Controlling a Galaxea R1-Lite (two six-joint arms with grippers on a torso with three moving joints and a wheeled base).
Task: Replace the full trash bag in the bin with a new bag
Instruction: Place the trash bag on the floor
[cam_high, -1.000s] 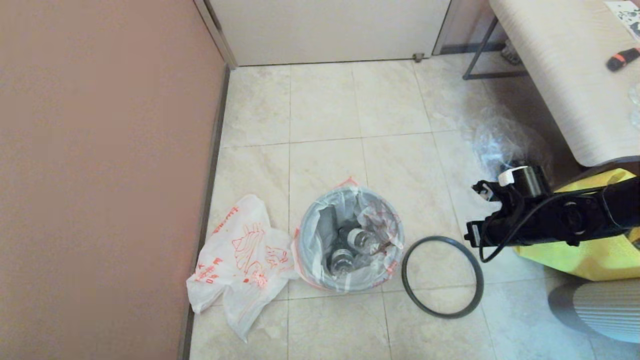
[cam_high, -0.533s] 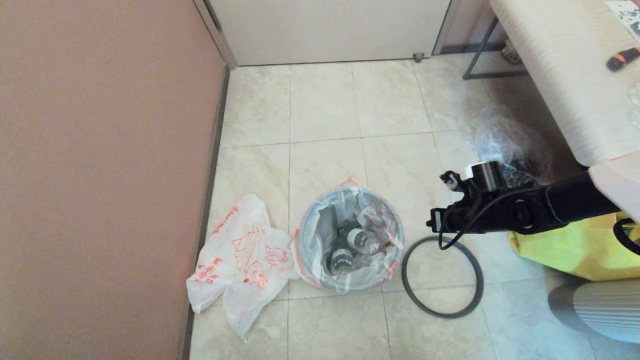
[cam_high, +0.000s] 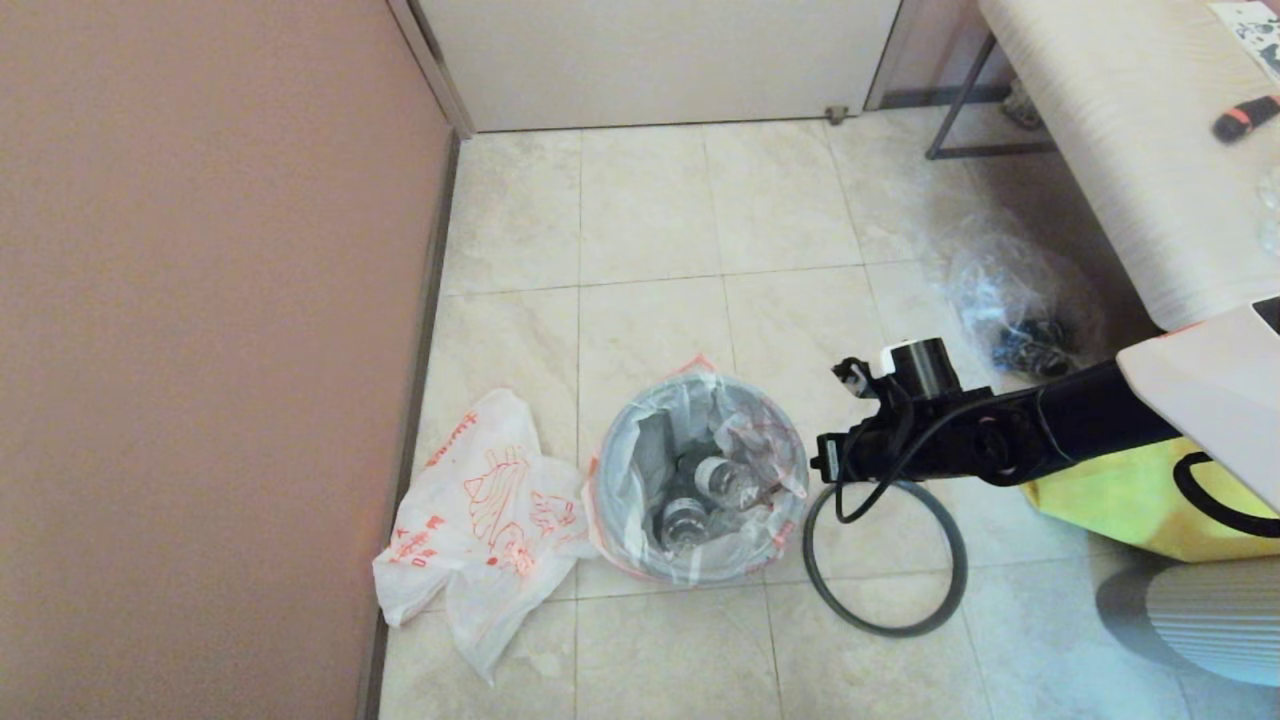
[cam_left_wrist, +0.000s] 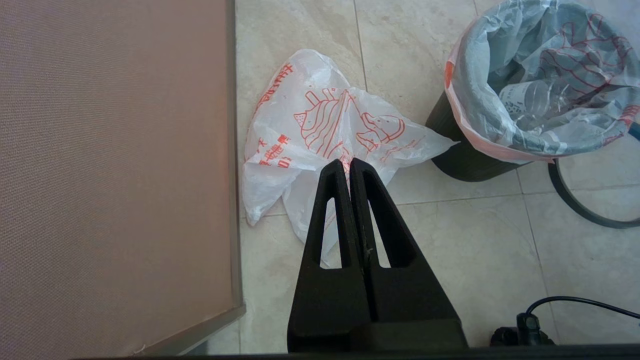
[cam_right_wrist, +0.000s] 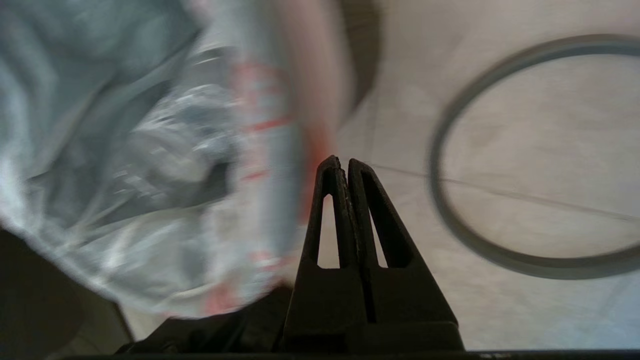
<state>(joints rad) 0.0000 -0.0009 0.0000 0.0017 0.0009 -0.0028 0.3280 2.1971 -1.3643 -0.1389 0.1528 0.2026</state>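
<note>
From the head view, a small black bin (cam_high: 700, 480) stands on pale floor tiles near a pinkish wall (cam_high: 200, 350). The full trash bag (cam_high: 640, 470) lines it, its pink-edged mouth folded out over the rim, with clear bottles (cam_high: 715, 485) visible inside. The grey rim ring (cam_high: 955, 580) lies flat on the tiles just beside the bin on the robot's right, most likely taken off so the liner can lift free. The new bag (cam_high: 480, 510), flat and limp with red drawings, lies on the bin's other side, touching it, close at hand for relining. The right arm reaches in from the right, with the right gripper (cam_high: 822, 462) just beside the bin's rim, above the ring. A yellow bag (cam_high: 1110, 500) and a clear plastic bag (cam_high: 1010, 300) sit farther right, apart from the work.

From the left wrist view, the left gripper (cam_left_wrist: 347, 165) has its fingers pressed together and holds nothing. It hangs short of the new bag, pointing towards it, away from the bin, and looks parked.

From the right wrist view, blurred by motion, the right gripper (cam_right_wrist: 342, 162) also has its fingers pressed together and empty. Its tips sit over bare floor between the bag's folded-over rim and the ring. To my eye it is approaching the bag's edge and must spread before it can pinch the plastic.
</note>
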